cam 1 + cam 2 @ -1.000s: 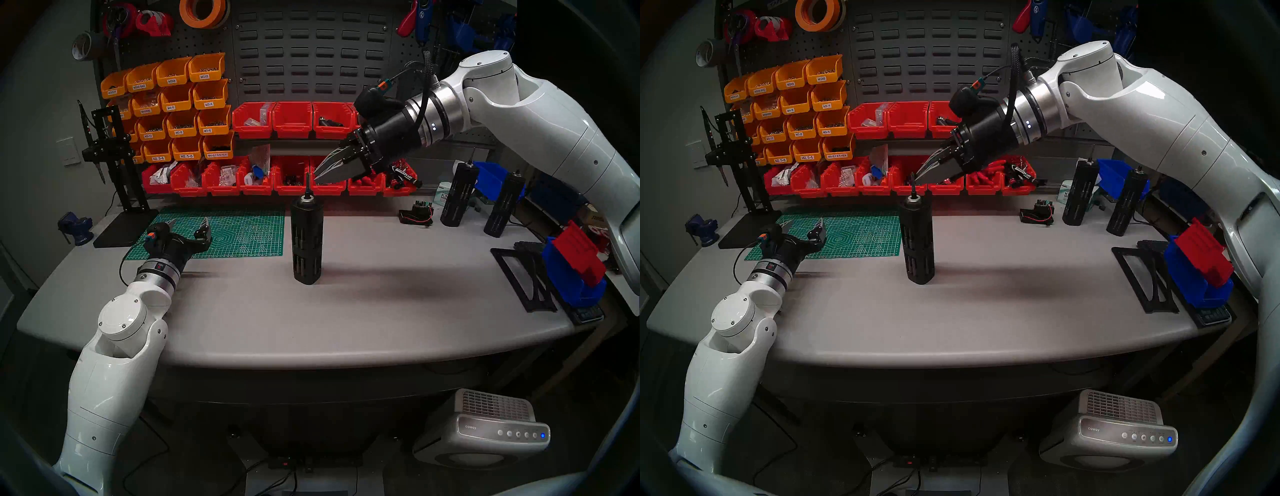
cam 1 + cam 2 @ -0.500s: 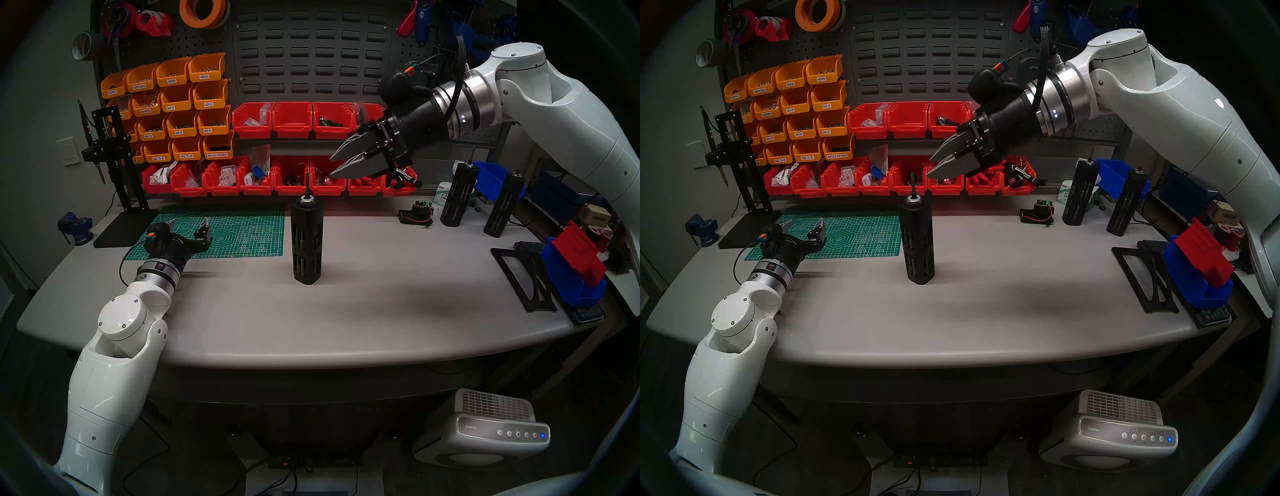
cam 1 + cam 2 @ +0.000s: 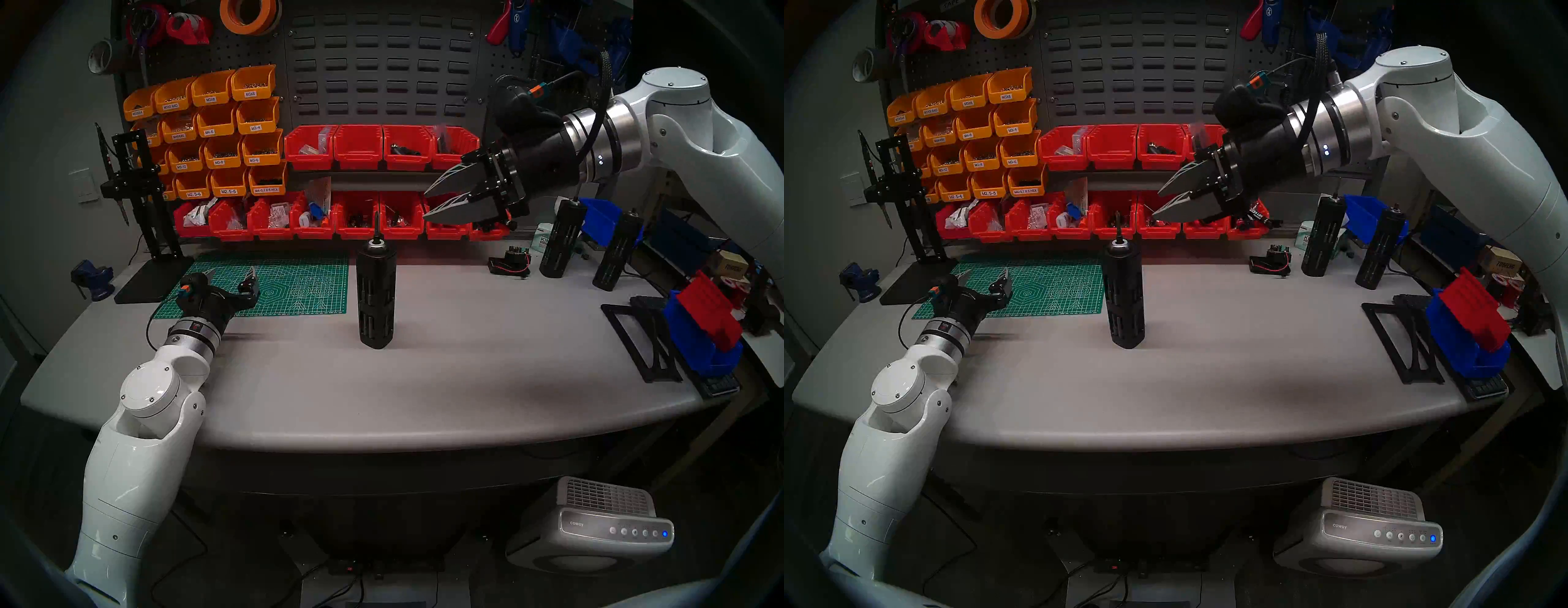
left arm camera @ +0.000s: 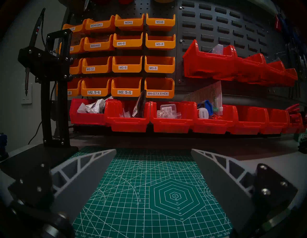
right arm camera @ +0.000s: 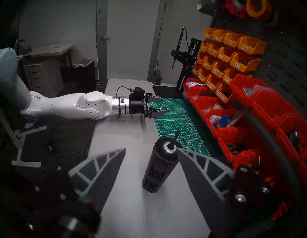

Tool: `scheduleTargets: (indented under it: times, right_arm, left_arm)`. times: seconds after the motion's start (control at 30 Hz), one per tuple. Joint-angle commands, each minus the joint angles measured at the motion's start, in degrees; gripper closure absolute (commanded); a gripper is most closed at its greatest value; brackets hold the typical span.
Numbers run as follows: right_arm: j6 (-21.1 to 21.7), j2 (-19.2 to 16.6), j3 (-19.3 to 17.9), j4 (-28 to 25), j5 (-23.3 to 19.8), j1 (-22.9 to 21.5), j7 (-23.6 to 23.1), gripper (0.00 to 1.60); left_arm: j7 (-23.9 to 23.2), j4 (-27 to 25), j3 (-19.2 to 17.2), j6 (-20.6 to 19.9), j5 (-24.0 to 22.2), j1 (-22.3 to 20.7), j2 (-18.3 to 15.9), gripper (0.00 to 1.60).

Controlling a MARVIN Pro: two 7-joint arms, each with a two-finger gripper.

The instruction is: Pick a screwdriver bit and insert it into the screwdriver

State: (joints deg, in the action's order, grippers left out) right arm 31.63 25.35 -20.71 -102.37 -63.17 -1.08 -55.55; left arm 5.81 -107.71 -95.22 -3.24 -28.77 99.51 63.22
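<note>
Presently, you have the screwdriver (image 3: 376, 297) upright mid-table (image 3: 466, 382), the screwdriver bit (image 3: 376, 224) seated in its top socket. Your right claw (image 3: 426, 205) hangs open and empty, up and right of it; your left claw (image 3: 231, 275) is open over the green mat (image 3: 297, 288).

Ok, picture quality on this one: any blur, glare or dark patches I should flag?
Head views: sharp but dim, with a dark fisheye rim and bowed table edge; red bins look oversaturated. Left wrist view: crisp, cutting mat grid readable. Right wrist view: right gripper fingers soft at their bases, screwdriver body slightly smeared, room behind murky. No strong glare anywhere.
</note>
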Motion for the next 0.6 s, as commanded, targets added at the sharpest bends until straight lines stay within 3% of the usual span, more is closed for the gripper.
scheduleTargets:
  times: [0.0, 0.1, 0.2, 0.23, 0.57]
  right_arm:
    - [-1.4, -6.4, -3.4, -3.4, -2.4, 2.2, 4.3, 0.38]
    - [-2.4, -9.5, -4.0, -5.3, -3.4, 3.4, 6.8, 0.38]
    - [-2.7, -9.8, -4.6, -5.7, -3.8, 4.6, 8.5, 0.38]
    - [-3.5, -12.5, -4.6, -7.7, -4.6, 5.3, 10.1, 0.39]
    - [-6.2, -15.0, -5.1, -10.8, -6.6, 9.2, 16.5, 0.37]
  left_arm:
    - [0.0, -1.6, -0.6, 0.8, -0.1, -1.4, -0.1, 0.0]
    - [0.0, -1.5, -0.6, 0.8, -0.1, -1.4, -0.1, 0.0]
    - [0.0, -1.6, -0.6, 0.8, -0.1, -1.4, -0.1, 0.0]
    - [0.0, -1.6, -0.6, 0.8, -0.1, -1.4, -0.1, 0.0]
    - [0.0, -1.6, -0.6, 0.8, -0.1, -1.4, -0.1, 0.0]
